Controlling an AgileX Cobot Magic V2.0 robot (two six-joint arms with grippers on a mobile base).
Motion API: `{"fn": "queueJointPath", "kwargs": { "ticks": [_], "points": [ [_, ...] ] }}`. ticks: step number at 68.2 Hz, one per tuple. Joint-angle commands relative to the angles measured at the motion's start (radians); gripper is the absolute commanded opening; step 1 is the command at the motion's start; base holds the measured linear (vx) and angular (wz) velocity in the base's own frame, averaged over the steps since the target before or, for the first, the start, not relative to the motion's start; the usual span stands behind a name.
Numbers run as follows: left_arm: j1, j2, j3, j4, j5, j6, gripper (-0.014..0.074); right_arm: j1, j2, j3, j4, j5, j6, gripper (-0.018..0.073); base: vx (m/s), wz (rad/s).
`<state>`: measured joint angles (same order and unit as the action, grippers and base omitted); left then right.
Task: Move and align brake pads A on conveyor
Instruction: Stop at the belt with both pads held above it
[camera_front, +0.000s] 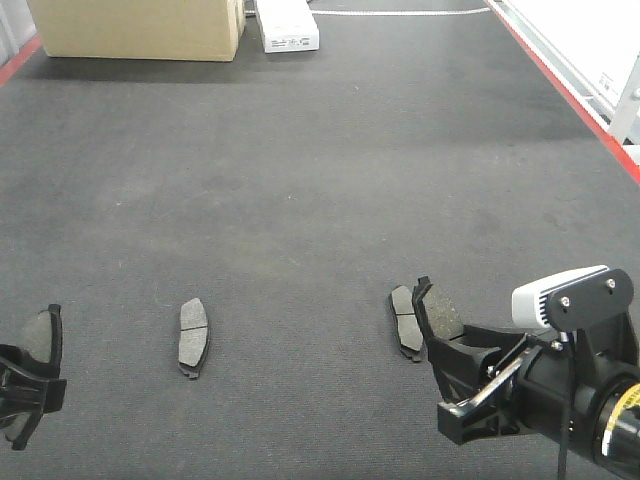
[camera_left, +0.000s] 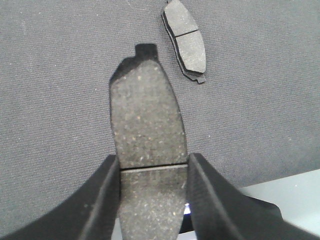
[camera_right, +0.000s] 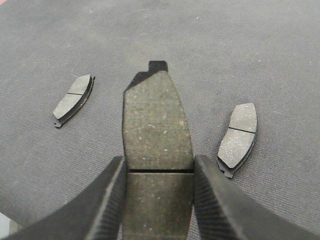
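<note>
Four brake pads A show on the dark conveyor (camera_front: 320, 180). Two lie flat on the belt: one at lower left (camera_front: 193, 337), one right of centre (camera_front: 404, 320). At the bottom left, my left gripper (camera_front: 35, 365) (camera_left: 154, 175) is shut on a third pad (camera_front: 38, 335) (camera_left: 147, 125), held above the belt, with the lower-left pad (camera_left: 185, 42) lying beyond its tip. My right gripper (camera_front: 440, 335) (camera_right: 160, 175) is shut on the fourth pad (camera_front: 443, 312) (camera_right: 157, 125), just right of the flat pad. Lying pads flank it in the right wrist view (camera_right: 74, 98) (camera_right: 238, 137).
A cardboard box (camera_front: 140, 28) and a white box (camera_front: 288, 28) stand at the belt's far end. Red frame edges run along the right (camera_front: 560, 85) and far left (camera_front: 20, 60). A pale grey surface (camera_left: 285, 200) shows below the left gripper.
</note>
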<state>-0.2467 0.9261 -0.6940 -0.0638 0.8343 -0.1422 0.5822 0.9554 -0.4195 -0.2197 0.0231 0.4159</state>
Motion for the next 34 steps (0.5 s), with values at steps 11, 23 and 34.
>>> {"fn": "queueJointPath", "kwargs": {
  "ticks": [11,23,34],
  "points": [
    [-0.004,-0.013,-0.022,-0.004,-0.062,0.000,0.0185,-0.004,-0.013,-0.031,-0.010,-0.085,-0.009,0.0067,0.00,0.00],
    [-0.004,-0.013,-0.022,-0.004,-0.111,0.000,0.0185,-0.004,-0.013,-0.031,-0.010,-0.085,-0.009,0.0067,0.00,0.00],
    [-0.004,-0.013,-0.022,-0.004,-0.122,0.000,0.0185,-0.004,-0.013,-0.031,-0.010,-0.085,-0.009,0.0067,0.00,0.00]
  ]
}}
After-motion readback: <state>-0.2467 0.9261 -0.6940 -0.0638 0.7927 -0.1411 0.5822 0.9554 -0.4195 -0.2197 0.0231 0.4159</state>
